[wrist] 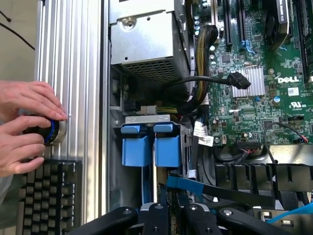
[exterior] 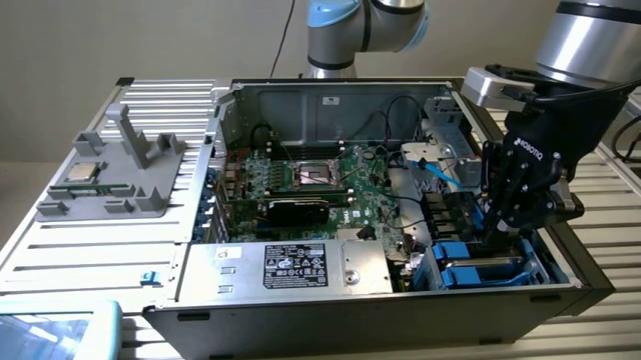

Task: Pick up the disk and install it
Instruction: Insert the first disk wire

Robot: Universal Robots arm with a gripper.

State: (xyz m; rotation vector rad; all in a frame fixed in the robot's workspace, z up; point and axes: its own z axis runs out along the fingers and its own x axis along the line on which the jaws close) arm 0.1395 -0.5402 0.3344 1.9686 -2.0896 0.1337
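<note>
The disk (exterior: 479,264) stands on edge in the drive bay at the front corner of the open computer case (exterior: 300,315), on the exterior view's right. Its bright blue frame (wrist: 146,147) and a thin silver edge face the wrist camera. My gripper (exterior: 496,237) reaches straight down into that bay. Its dark fingers (wrist: 161,198) are close together on either side of the disk's edge, and their tips are hidden by the frame and cables.
The motherboard (wrist: 254,93) fills the case floor beside the bay, with black and blue cables (wrist: 210,81) crossing close to my fingers. The silver box with a black label (exterior: 290,266) sits along the front wall. A person's hands (wrist: 29,127) rest on a round knob outside the case, above a keyboard (wrist: 46,196).
</note>
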